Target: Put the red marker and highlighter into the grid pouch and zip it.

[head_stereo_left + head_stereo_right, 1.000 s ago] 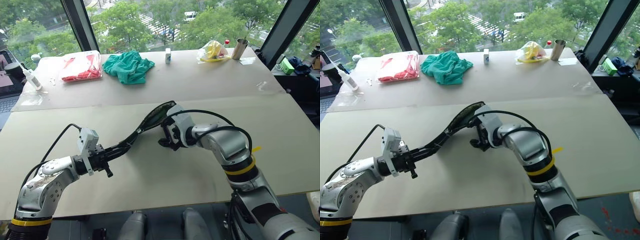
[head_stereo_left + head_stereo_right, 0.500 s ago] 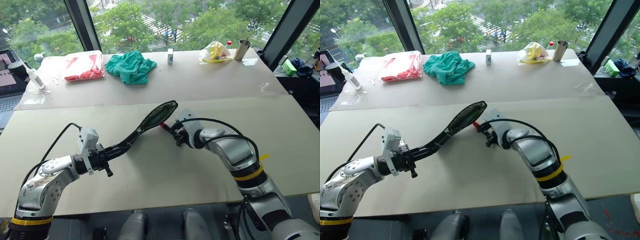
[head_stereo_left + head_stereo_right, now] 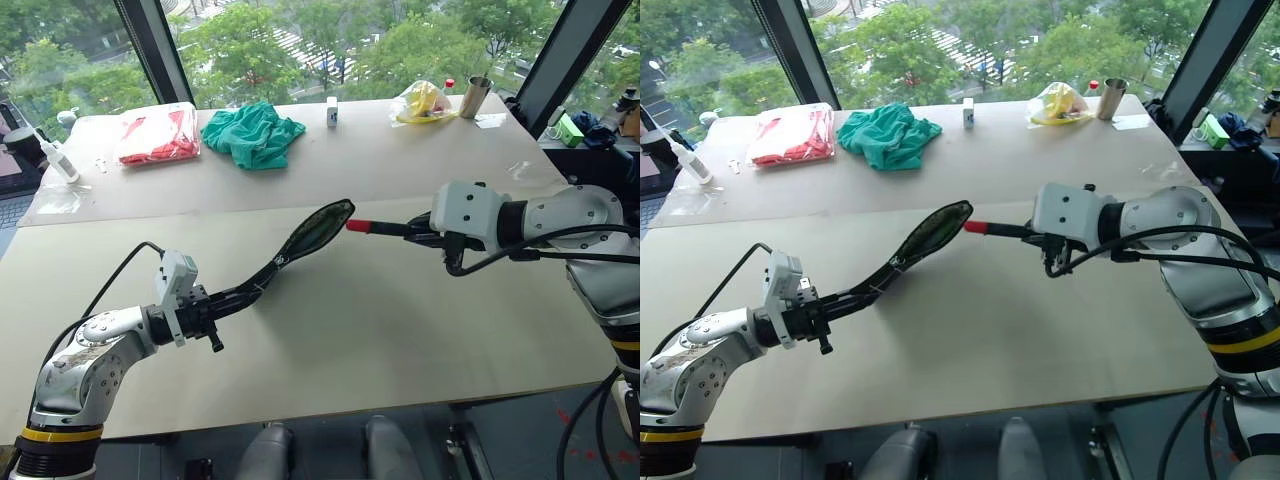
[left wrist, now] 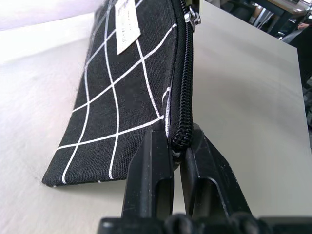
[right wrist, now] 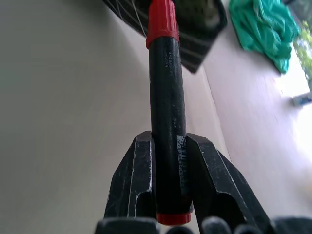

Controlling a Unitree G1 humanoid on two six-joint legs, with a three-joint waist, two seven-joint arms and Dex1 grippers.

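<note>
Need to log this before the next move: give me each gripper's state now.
Left gripper: shut on the grid pouch.
Right gripper: shut on the red marker.

A big pale table point(image 3: 400, 330) by the window, with things along its far side.

On the far side lie a red packet in clear plastic point(image 3: 160, 135), a crumpled green cloth point(image 3: 252, 135), a small white box point(image 3: 332, 111), a see-through bag with something yellow inside point(image 3: 424, 103) and a shiny metal cup point(image 3: 476, 97). A white squeeze bottle point(image 3: 52, 157) sits near the far left corner. A thin clear sheet point(image 3: 540, 172) covers the far part of the table.
</note>
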